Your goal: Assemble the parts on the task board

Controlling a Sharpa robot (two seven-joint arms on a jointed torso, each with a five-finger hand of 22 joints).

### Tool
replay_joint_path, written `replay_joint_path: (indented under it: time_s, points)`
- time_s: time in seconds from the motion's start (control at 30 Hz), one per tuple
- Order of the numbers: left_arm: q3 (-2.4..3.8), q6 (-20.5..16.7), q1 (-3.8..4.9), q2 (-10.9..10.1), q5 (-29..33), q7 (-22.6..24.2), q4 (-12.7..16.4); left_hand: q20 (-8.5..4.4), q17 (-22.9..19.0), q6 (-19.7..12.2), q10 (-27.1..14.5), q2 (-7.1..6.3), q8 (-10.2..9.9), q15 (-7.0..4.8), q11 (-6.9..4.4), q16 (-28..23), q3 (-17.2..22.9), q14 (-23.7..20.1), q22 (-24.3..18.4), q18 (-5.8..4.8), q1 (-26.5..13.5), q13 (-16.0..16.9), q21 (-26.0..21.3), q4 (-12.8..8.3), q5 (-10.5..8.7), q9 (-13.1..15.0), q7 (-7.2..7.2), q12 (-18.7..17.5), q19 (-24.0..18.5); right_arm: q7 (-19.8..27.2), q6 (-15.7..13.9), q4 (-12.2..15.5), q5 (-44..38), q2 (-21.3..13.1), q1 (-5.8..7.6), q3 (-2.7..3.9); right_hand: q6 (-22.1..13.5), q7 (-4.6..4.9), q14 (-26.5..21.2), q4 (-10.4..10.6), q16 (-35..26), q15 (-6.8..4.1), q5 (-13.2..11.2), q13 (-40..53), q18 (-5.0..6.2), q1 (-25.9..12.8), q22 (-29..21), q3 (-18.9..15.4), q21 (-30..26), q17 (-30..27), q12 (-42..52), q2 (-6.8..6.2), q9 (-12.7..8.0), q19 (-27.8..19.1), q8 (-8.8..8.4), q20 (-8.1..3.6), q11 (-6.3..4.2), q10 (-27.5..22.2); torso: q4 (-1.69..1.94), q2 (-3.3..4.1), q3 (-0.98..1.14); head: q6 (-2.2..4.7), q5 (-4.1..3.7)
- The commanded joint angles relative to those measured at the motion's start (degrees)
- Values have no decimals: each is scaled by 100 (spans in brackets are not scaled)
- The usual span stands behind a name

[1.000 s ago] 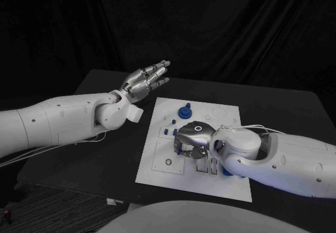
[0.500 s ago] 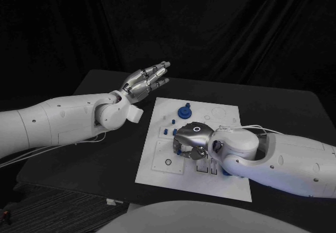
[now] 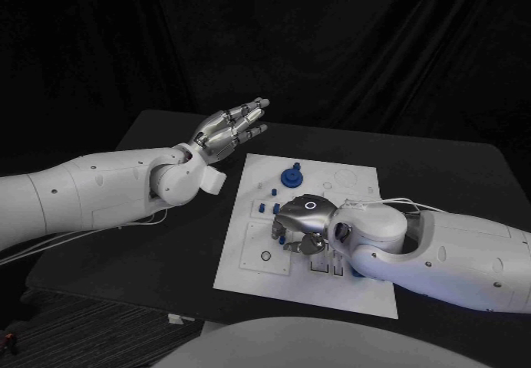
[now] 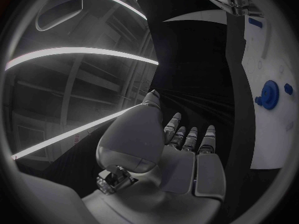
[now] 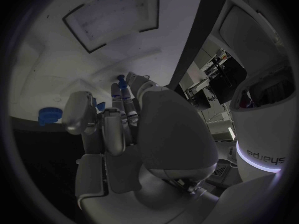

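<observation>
The white task board lies mid-table. My right hand is bent down over its middle, fingers curled onto the plate. In the right wrist view a small blue part sits loose between the thumb and a finger, and another small blue piece lies at the fingertips. A blue gear stands on the board's far side, also seen as the gear and the gear. My left hand is raised beyond the board's far left corner, fingers spread, holding nothing.
Two small blue pieces stand on the board just left of my right hand. A round black ring and dark slots mark the board's near part. My right forearm covers the board's right edge.
My right hand has crept slightly toward the board's left side and rolled at the wrist; less blue shows under its fingers. The left arm has not moved.
</observation>
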Motion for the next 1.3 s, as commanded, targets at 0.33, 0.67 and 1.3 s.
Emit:
replay_joint_path:
  time_s: [0.33, 0.67, 1.3]
  points:
    - [6, 110, -29, 16, 24, 38, -10, 27, -8, 27, 3, 56, 24, 9, 36, -21, -5, 8, 5, 52, 9, -5, -7, -37, 28, 7, 5, -19, -12, -210, -270, 13, -42, -58, -18, 3, -749, -183, 206, 49, -145, 25, -262, 0, 55, -149, 769, -621, -344, 436, 32, 109, -2, -155, -4, 0, 101, -985, -2, -1, 3, 1, -10]
    - [6, 89, -35, -29, 24, 37, 10, 31, -8, 36, 3, 61, 27, 11, 39, -21, -8, 8, 4, 51, 16, -5, -7, -45, 35, 8, 7, -19, -12, -115, -1115, 411, 38, -627, 397, 13, -626, -317, 209, 474, -141, 47, -316, 14, 57, -223, 767, -1068, -401, 426, 242, 184, 28, -134, 73, 26, 111, -1105, -10, 1, 1, 1, -28]
    - [6, -253, -58, -50, 24, 233, 42, -217, -8, -1880, 3, 204, -244, -182, -330, -21, -463, 8, -126, 41, -569, -5, -40, 129, -628, -218, -1398, -19, -46, -259, -323, 648, 1162, -2184, 883, 1, -757, -264, 244, 799, -72, 195, -438, 9, 36, -605, 793, -1234, -348, 501, 422, 238, -1, -77, 4, 140, 152, -978, -13, 8, 16, 1, -155]
